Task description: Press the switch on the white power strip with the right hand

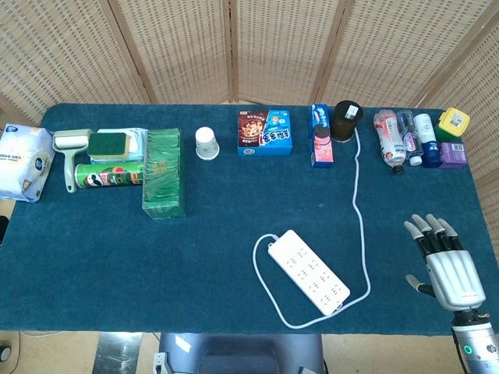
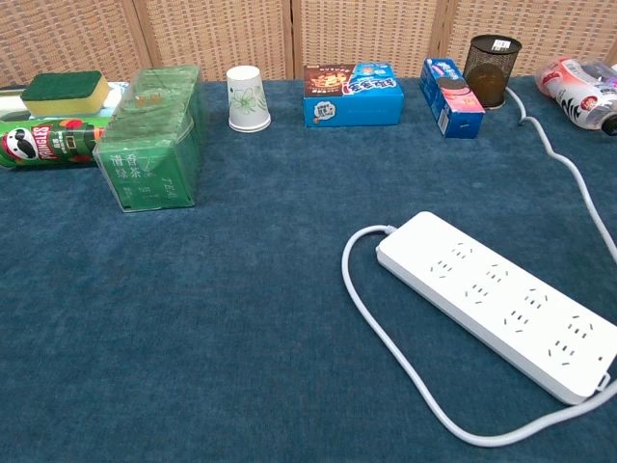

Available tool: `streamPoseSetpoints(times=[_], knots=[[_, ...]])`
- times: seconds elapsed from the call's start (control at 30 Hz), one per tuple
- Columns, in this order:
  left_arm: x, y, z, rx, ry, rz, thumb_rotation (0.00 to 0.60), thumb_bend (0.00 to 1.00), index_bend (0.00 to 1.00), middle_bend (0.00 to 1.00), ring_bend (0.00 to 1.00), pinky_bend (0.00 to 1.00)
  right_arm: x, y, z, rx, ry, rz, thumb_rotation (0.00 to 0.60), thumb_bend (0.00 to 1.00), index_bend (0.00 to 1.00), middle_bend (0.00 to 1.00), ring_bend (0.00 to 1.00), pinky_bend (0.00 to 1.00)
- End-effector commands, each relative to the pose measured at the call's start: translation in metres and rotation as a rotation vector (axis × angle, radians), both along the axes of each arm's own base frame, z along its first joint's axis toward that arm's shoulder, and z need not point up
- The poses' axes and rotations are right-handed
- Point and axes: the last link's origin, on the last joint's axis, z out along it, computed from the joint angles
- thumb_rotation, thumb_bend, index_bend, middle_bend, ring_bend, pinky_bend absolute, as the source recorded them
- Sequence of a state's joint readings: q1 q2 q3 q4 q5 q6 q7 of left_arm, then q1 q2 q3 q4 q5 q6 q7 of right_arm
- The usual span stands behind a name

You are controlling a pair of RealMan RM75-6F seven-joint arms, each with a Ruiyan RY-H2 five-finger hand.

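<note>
We are seeing the right hand [image 1: 443, 261] hovering at the near right corner of the table, palm down, fingers stretched forward and slightly spread, gripping nothing. It is showing only in the head view, and it is sitting well to the right of the white power strip [image 1: 309, 271], not touching it. The left hand is not appearing in either view.

The power strip is lying diagonally on the blue cloth [image 1: 156, 265] near the front edge, right of centre. Its white cord [image 1: 358, 195] is looping round the near end and running back toward the dark mesh cup [image 1: 346, 120]. We cannot make out the switch clearly in either view.

Along the far edge we are noticing a paper cup [image 1: 206, 143], a blue snack box [image 1: 265, 132], a green packet stack [image 1: 164, 172], a green chip can [image 1: 109, 174] with a sponge [image 1: 109, 144] above it, and a cluster of bottles [image 1: 405, 139] at the right. Behind the table a woven folding screen [image 1: 257, 47] is standing.
</note>
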State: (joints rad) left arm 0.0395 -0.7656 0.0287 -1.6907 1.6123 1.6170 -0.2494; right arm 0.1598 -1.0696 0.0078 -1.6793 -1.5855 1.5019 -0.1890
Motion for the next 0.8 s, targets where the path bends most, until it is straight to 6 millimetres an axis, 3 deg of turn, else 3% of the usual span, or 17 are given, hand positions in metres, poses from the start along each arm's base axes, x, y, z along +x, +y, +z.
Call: streamPoseSetpoints(times=[0.03, 0.17, 0.3, 0.4, 0.43, 0.47, 0.53, 0.57, 0.73, 0.8], knots=[[0.000, 0.001, -0.001, -0.003, -0.001, -0.001, 0.600, 0.05, 0.00, 0.00, 0.00, 0.00, 0.001, -0.002, -0.001, 0.010, 0.001, -0.003, 0.600, 0.00, 0.10, 0.09, 0.08, 0.09], [-0.002, 0.001, -0.003, -0.005, -0.003, 0.003, 0.600, 0.05, 0.00, 0.00, 0.00, 0.00, 0.009, -0.006, -0.003, 0.026, -0.001, 0.020, 0.600, 0.00, 0.09, 0.11, 0.09, 0.09], [-0.003, 0.001, -0.004, -0.004, -0.002, 0.007, 0.600, 0.05, 0.00, 0.00, 0.00, 0.00, 0.020, -0.014, -0.003, 0.019, 0.000, 0.073, 0.600, 0.00, 0.09, 0.22, 0.17, 0.15], [-0.001, 0.002, -0.005, -0.010, 0.003, 0.002, 0.600, 0.05, 0.00, 0.00, 0.00, 0.00, 0.033, -0.024, -0.006, 0.022, -0.008, 0.124, 0.600, 0.00, 0.09, 0.47, 0.48, 0.36], [0.000, 0.002, -0.006, -0.012, 0.006, -0.002, 0.600, 0.05, 0.00, 0.00, 0.00, 0.00, 0.039, -0.028, -0.010, 0.048, -0.025, 0.135, 0.600, 0.03, 0.11, 0.60, 0.67, 0.52], [0.001, 0.003, -0.006, -0.013, 0.007, -0.004, 0.600, 0.05, 0.00, 0.00, 0.00, 0.00, 0.044, -0.030, -0.014, 0.079, -0.042, 0.140, 0.600, 0.07, 0.14, 0.73, 0.84, 0.70], [0.002, 0.003, -0.006, -0.013, 0.012, -0.008, 0.600, 0.05, 0.00, 0.00, 0.00, 0.00, 0.052, -0.033, -0.021, 0.151, -0.077, 0.144, 0.600, 0.18, 0.16, 0.88, 0.99, 0.92], [0.002, 0.003, -0.006, -0.013, 0.014, -0.008, 0.600, 0.05, 0.00, 0.00, 0.00, 0.00, 0.056, -0.036, -0.025, 0.189, -0.089, 0.147, 0.600, 0.26, 0.17, 0.93, 1.00, 0.98], [0.001, 0.002, -0.008, -0.024, 0.016, -0.002, 0.600, 0.05, 0.00, 0.00, 0.00, 0.00, 0.077, -0.048, -0.045, 0.328, -0.040, 0.142, 0.600, 0.61, 0.20, 1.00, 1.00, 1.00], [-0.001, 0.002, -0.008, -0.025, 0.018, 0.005, 0.600, 0.05, 0.00, 0.00, 0.00, 0.00, 0.086, -0.050, -0.053, 0.363, -0.011, 0.142, 0.600, 0.69, 0.20, 1.00, 1.00, 1.00]])
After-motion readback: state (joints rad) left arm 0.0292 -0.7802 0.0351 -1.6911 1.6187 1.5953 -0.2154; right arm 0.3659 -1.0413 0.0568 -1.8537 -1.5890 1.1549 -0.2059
